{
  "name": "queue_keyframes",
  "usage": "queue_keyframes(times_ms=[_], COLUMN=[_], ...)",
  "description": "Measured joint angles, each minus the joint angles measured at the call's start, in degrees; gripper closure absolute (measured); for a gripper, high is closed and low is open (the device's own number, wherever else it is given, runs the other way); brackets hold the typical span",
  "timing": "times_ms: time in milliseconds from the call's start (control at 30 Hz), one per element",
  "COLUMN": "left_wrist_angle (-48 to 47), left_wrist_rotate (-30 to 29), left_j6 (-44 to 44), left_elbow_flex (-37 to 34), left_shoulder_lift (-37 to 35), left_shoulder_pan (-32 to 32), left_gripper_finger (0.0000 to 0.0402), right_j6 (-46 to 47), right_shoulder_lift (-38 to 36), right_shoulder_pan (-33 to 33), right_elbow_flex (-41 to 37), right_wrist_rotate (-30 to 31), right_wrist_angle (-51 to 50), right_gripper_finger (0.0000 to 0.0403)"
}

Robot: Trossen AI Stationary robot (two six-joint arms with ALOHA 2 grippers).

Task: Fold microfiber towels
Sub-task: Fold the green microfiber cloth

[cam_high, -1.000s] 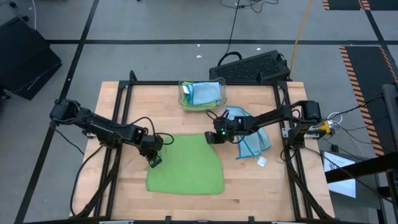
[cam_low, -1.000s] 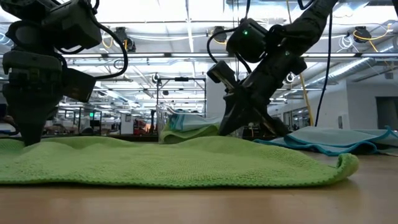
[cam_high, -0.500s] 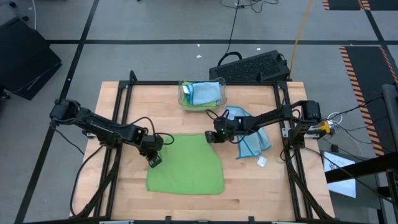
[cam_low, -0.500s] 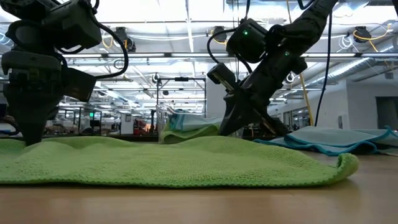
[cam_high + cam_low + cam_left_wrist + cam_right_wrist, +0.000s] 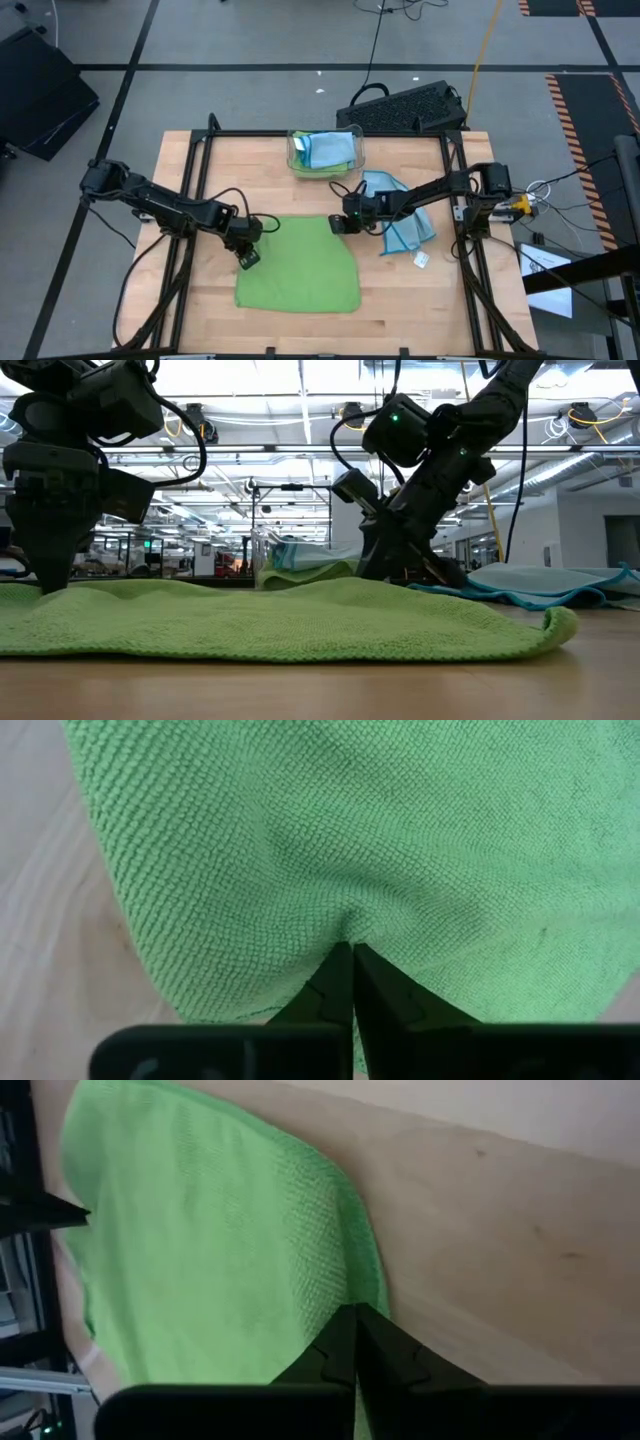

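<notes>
Green towel (image 5: pixel 299 262) lies spread flat on the wooden surface (image 5: pixel 200 310), near the middle and toward the front edge. Far edge rumpled slightly upward in the low view.

Left claw (image 5: pixel 247 259) is at the towel's left edge, about halfway along it. Fingers together, pinching a small pucker of green cloth between the tips; left wrist view shows the fabric drawn into the closed tips.

Right claw (image 5: pixel 338 222) is at the towel's far right corner. Fingers together, clamped on the towel's edge; right wrist view shows the rim of the cloth running into the closed tips, bare wood just beside it.

Blue towel (image 5: pixel 400 212) lies crumpled on the surface to the right of the green one, under the right arm, a white tag (image 5: pixel 421 259) showing at its near end.

Clear bin (image 5: pixel 324 153) sits at the back centre of the surface, holding blue and green towels.
</notes>
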Motion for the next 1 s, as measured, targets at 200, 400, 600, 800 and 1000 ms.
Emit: queue_keyframes(times_ms=[200,400,600,800,1000], left_wrist_angle=[0.0,0.0,-0.1,-1.0,-0.6], left_wrist_rotate=[0.0,0.3,0.9,0.8,0.5], left_j6=[-1.1,-1.4,-3.0,-4.1,-5.1], left_elbow_flex=[0.0,0.0,0.0,0.0,0.0], left_shoulder_lift=[0.0,0.0,0.0,0.0,0.0], left_shoulder_pan=[0.0,0.0,-0.9,-3.1,-3.4], left_gripper_finger=[0.0387,0.0392,0.039,0.0389,0.0394], right_j6=[-0.2,-2.1,-4.0,-7.4,-10.7], right_shoulder_lift=[0.0,-0.1,-0.1,-1.4,-2.0], right_shoulder_pan=[0.0,-0.4,-2.4,-5.2,-7.6], right_elbow_flex=[0.0,0.1,0.1,0.1,0.0], right_wrist_rotate=[0.1,0.7,0.5,0.3,-0.2], right_wrist_angle=[-3.7,-6.7,-8.0,-11.1,-13.0], right_gripper_finger=[0.0403,0.0403,0.0403,0.0403,0.0403])
